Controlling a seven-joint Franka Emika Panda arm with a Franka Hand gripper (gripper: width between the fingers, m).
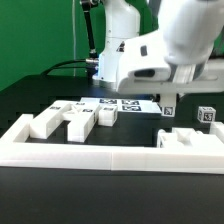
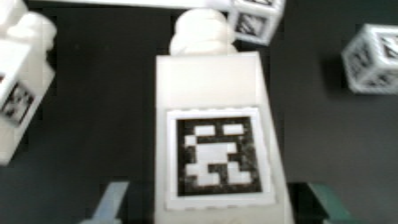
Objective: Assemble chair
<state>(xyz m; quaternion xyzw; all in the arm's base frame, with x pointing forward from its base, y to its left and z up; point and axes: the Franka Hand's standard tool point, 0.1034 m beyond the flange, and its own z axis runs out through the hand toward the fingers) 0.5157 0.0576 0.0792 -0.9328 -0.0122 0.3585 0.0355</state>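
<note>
In the wrist view a long white chair part [image 2: 214,110] with a square black-and-white tag and a rounded peg end is over the black table. My gripper [image 2: 219,202] is closed on its tagged end. One finger [image 2: 112,200] stands on each side. In the exterior view the gripper [image 1: 170,107] is low over the table at the right, and the held part shows under it. Other white chair parts [image 1: 75,123] lie in a group at the exterior view's left.
A long low white border wall [image 1: 100,155] runs along the front. The marker board [image 1: 122,103] lies mid-table. A tagged block [image 1: 207,114] and a notched white part [image 1: 186,139] sit at the right. In the wrist view, tagged parts [image 2: 22,75] [image 2: 374,58] flank the long part.
</note>
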